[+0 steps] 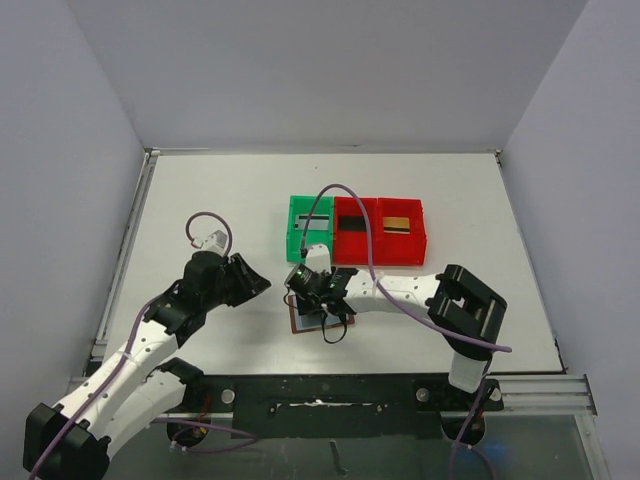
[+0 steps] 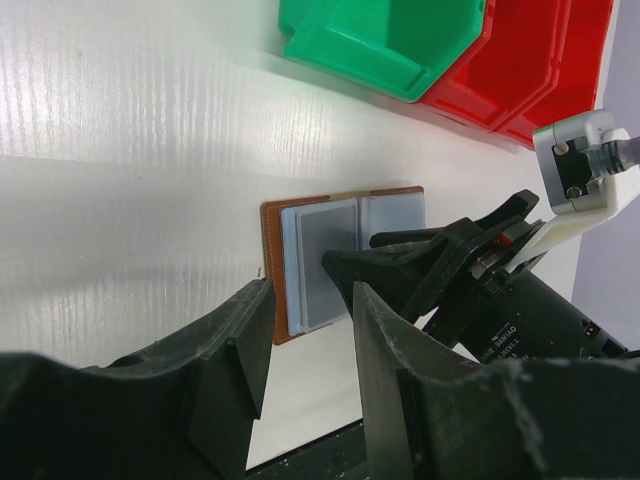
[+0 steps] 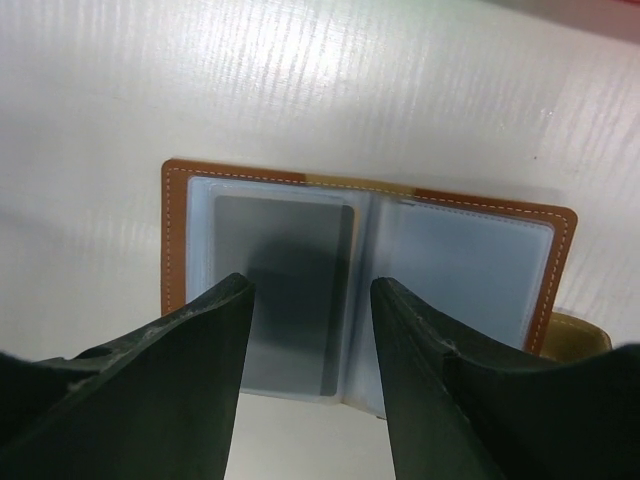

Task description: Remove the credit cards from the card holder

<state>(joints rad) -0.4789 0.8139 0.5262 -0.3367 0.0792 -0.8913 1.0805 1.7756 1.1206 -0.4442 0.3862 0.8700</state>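
Tabletop (image 1: pixel 200 200), white and faintly ribbed, spreads under both our grippers. Beyond the right gripper (image 3: pixel 312 290) we count three glossy plastic bins set wall to wall: one green bin (image 1: pixel 296 240) and two red bins (image 1: pixel 380 255). The card holder (image 3: pixel 470 270) lies flat and spread open directly beneath the right gripper. That gripper's two black fingers (image 3: pixel 200 360) stand apart, gripping nothing, and whether their tips touch the holder we cannot tell. The holder is one rectangle of brown stitched leather, with two pale blue-grey pockets and one tan tab (image 3: pixel 578 330) at a corner. Our left gripper (image 2: pixel 312 290) is likewise parted and empty; the holder lies just ahead of its fingertips. We see one credit card (image 3: pixel 285 240) in the holder, a thin grey rectangle with rounded corners. It sits inside one pocket, in the gap between the right gripper's fingers.
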